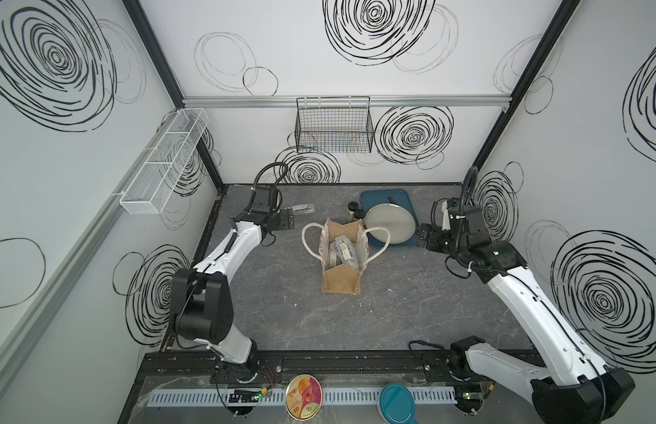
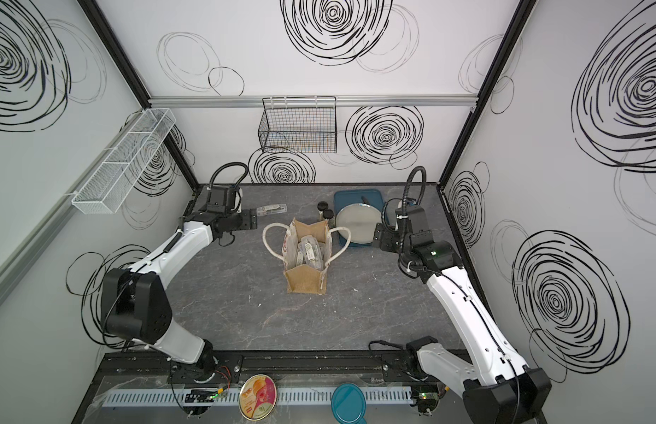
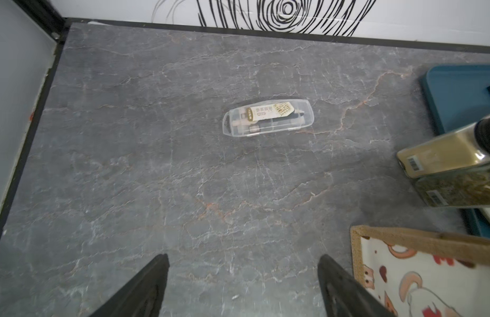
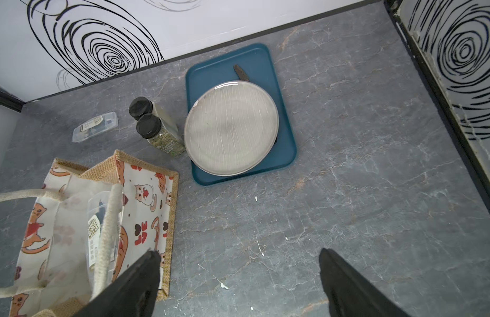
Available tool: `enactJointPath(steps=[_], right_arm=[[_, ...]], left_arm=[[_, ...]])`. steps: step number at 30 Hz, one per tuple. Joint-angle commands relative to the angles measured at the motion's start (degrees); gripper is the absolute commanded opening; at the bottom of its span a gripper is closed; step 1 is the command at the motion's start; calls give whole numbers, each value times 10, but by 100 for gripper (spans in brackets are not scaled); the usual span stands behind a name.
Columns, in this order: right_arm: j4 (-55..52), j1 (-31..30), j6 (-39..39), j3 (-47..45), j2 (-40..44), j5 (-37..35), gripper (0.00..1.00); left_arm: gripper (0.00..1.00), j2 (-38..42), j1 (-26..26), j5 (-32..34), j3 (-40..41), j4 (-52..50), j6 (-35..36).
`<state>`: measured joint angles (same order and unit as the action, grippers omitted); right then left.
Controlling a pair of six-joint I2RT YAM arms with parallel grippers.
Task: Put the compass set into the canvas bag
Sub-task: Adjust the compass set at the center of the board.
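Observation:
The canvas bag [image 1: 341,281] [image 2: 306,281] stands open mid-table, its rope handles splayed to both sides. Clear compass set cases [image 1: 343,249] [image 4: 97,219] lie inside it. Another compass set [image 1: 301,209] [image 2: 271,209] [image 3: 267,118] [image 4: 95,126], a clear case with a printed label, lies flat on the table behind the bag, toward the left. My left gripper [image 1: 289,219] [image 3: 242,258] hovers open just left of that case, holding nothing. My right gripper [image 1: 425,236] [image 4: 239,252] is open and holds nothing. It hangs right of the bag, beside the tray.
A blue tray [image 1: 370,196] with a grey plate [image 1: 390,224] sits at the back right of the bag. Two black-capped spice jars [image 1: 356,213] stand between bag and tray. Wire baskets [image 1: 334,126] [image 1: 165,161] hang on the walls. A round tin [image 1: 303,396] and a teal lid [image 1: 396,403] lie at the front edge.

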<state>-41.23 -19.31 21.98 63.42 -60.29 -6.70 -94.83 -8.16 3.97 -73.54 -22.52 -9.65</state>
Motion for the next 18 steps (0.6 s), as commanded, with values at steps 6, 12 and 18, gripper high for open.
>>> enactJointPath(steps=[6, 12, 18], right_arm=[[-32, 6, 8, -29, 22, 0, 94], [-45, 8, 9, -15, 5, 0, 95], [-65, 7, 17, -8, -2, 2, 96]], left_arm=[[90, -138, -34, -5, -137, 34, 4], [91, -235, -29, -32, -218, 46, 8], [92, -304, -19, -49, -275, 67, 20]])
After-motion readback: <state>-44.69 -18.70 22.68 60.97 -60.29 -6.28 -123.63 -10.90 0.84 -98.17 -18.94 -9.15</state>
